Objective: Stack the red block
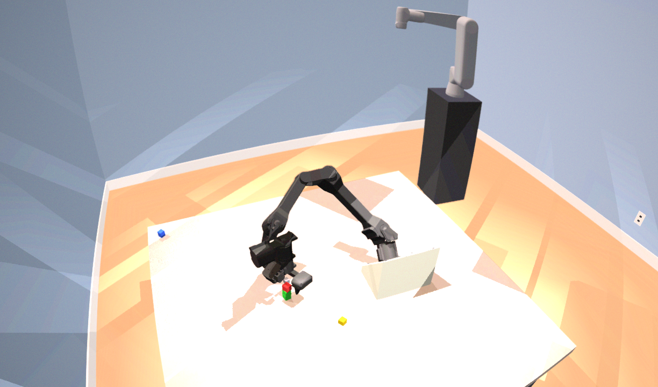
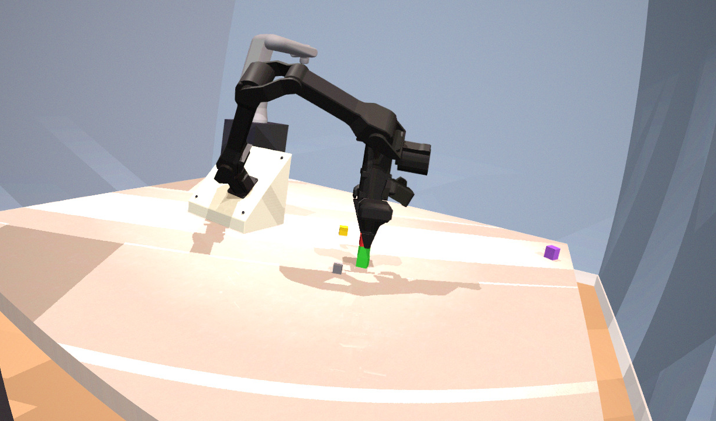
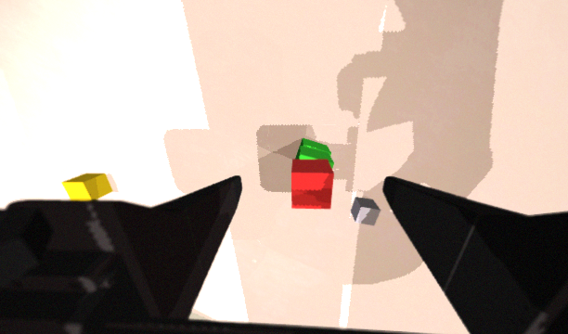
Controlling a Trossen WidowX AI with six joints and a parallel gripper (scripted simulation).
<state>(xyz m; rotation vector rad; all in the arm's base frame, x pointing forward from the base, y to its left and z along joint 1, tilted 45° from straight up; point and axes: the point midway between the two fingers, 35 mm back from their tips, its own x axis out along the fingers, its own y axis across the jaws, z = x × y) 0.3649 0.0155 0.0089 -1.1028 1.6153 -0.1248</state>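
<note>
The green tower (image 1: 286,295) (image 2: 362,257) (image 3: 315,152) stands upright on the table. The red block (image 1: 286,286) (image 2: 361,240) (image 3: 312,187) sits on top of it. In the exterior view a finger hides most of the red block. My gripper (image 3: 310,183) is open, with a fingertip on either side of the red block and a gap on both sides in the wrist view. Nothing is held between the fingers.
A grey block (image 2: 337,268) (image 3: 365,211) lies close to the tower. A yellow block (image 1: 342,321) (image 2: 343,230) (image 3: 88,186) lies farther off. A blue block (image 1: 161,233) and a purple block (image 2: 552,252) lie near table edges. The white wedge (image 1: 406,274) (image 2: 266,196) is at my arm's base.
</note>
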